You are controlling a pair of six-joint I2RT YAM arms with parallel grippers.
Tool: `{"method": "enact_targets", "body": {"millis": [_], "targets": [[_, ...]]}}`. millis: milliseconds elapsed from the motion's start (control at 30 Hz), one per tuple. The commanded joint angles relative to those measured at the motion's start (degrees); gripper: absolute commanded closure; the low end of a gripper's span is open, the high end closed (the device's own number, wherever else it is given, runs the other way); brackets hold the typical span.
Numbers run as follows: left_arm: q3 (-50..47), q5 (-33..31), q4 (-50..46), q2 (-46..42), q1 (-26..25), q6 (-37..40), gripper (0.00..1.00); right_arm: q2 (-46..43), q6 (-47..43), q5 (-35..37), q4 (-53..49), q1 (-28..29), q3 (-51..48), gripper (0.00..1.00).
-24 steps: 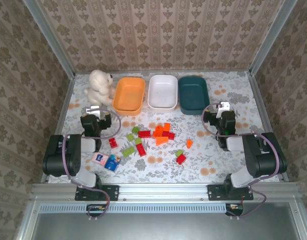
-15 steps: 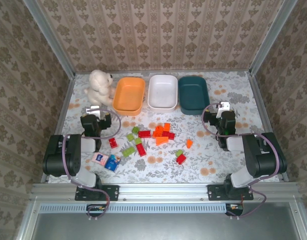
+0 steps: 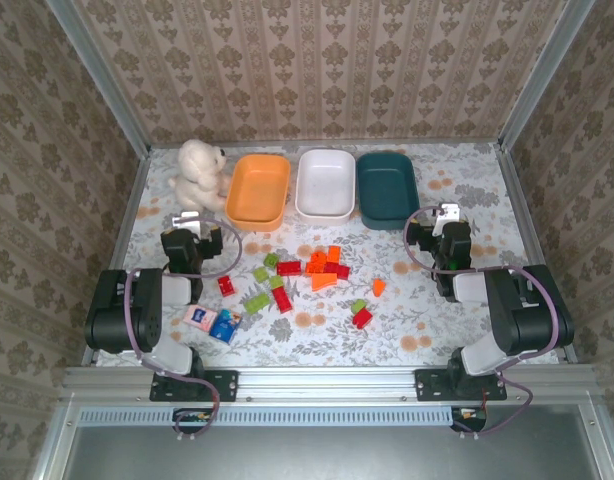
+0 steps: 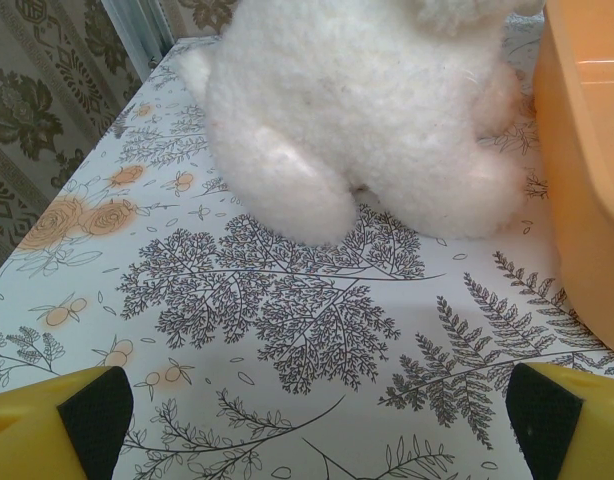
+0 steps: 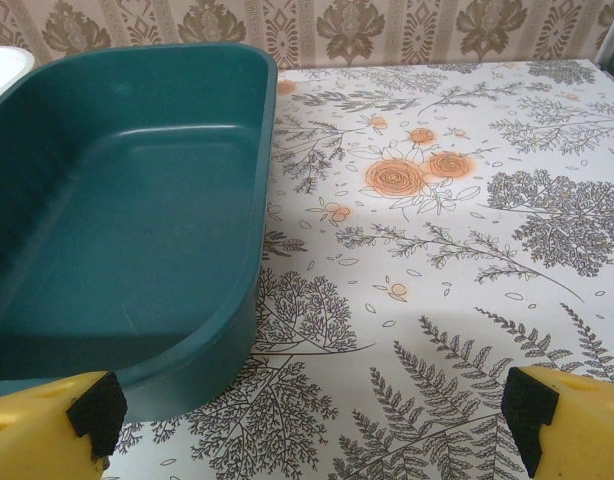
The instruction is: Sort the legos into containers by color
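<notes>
Nothing's moved: your left gripper (image 4: 317, 425) and right gripper (image 5: 317, 425) both gape wide, empty; legos (image 3: 325, 281) between them look untouched, sorting unstarted.

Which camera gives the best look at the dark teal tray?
The right wrist view: the teal tray sits close and large, its inside plainly bare, though its left end is cut off at the picture's edge. The top external view shows the whole tray, small, just right of the white tray.
</notes>
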Motion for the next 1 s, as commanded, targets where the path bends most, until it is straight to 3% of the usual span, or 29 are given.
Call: {"method": "enact_targets", "body": {"millis": [0, 100, 167, 200, 267, 300, 333, 367, 400, 433, 500, 533, 667, 833, 967], "targets": [[0.3, -4.2, -1.5, -6.1, -2.5, 2.3, 0.00, -6.5, 0.1, 5.7, -7.3, 0.6, 2.0, 0.00], [0.8, -15.6, -9.3, -18.4, -8.7, 4.4, 0.00, -19.1, 2.5, 9.9, -22.0, 1.5, 8.2, 0.00], [2.2, -19.3, -15.0, -26.7, -12.9, 4.3, 0.00, -26.5, 1.2, 12.8, -28.5, 4.5, 14.1, 0.00], [4.3, -20.2, -20.2, -30.8, -15.3, 4.0, 0.00, -29.0, 4.0, 14.5, -34.0, 5.7, 19.0, 0.00], [8.8, -20.3, -29.3, -36.7, -18.8, 1.9, 0.00, -30.1, 21.6, 15.4, -55.2, 5.5, 31.3, 0.00], [11.1, -20.9, -34.9, -39.0, -19.6, -4.6, 0.00, -29.5, 30.5, 15.4, -69.6, 5.2, 37.4, 0.00], [14.0, -22.3, -44.8, -41.0, -19.4, -17.1, 0.00, -28.5, 38.8, 17.1, -82.4, 5.1, 41.9, 0.00], [17.8, -23.5, -60.6, -42.6, -19.0, -32.7, 0.00, -28.1, 39.7, 12.9, -86.0, 4.3, 42.8, 0.00], [21.3, -22.8, -74.6, -44.0, -18.3, -45.1, 0.00, -27.8, 35.1, 3.6, -84.9, 3.8, 42.5, 0.00], [21.7, -18.8, -76.6, -45.4, -16.8, -46.4, 0.00, -27.4, 34.0, 0.8, -87.6, 4.7, 43.6, 0.00], [20.8, -6.5, -74.6, -46.8, -13.9, -43.9, 0.00, -26.8, 35.6, 8.6, -97.5, 10.8, 46.4, 0.00], [21.5, -3.8, -76.7, -46.6, -13.9, -45.2, 0.00, -26.6, 35.9, 10.2, -100.7, 14.0, 47.1, 0.01], [24.1, 7.2, -81.6, -44.1, -16.7, -42.4, 0.00, -24.5, 40.7, 7.2, -109.1, 23.7, 46.1, 0.06], [24.7, 14.9, -83.9, -41.5, -23.3, -38.8, 0.00, -15.6, 45.4, -4.6, -108.4, 29.1, 39.5, 0.09], [23.6, 15.8, -83.1, -41.2, -27.5, -39.6, 0.00, -9.0, 47.1, -9.8, -102.9, 29.4, 37.2, 0.09]]}}
